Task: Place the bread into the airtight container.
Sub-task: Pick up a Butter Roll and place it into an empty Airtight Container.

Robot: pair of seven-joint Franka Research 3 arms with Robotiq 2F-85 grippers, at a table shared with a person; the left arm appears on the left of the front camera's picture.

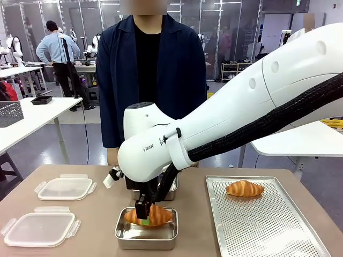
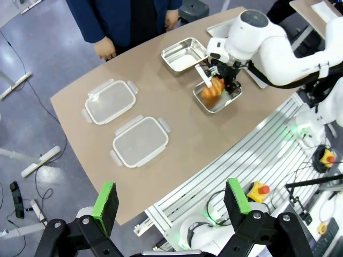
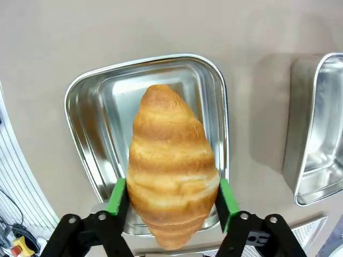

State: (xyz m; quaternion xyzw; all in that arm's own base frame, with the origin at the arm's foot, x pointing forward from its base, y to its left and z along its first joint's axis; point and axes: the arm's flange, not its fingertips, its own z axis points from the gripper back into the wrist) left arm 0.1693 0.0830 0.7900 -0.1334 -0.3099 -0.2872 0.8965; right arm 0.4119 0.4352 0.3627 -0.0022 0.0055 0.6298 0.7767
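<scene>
A golden croissant, the bread, is held lengthwise over a steel airtight container near the table's front edge. My right gripper points straight down over it, jaws wide apart, with a green pad close against each side of the bread's near end. The front view shows the bread held just over the container with the right gripper at its left part. My left gripper hangs open and empty, high above the table's near edge. From there the bread looks small.
A second steel container stands just behind the first. A perforated tray at the right carries another croissant. Two clear plastic lids lie at the left. A person stands at the far side.
</scene>
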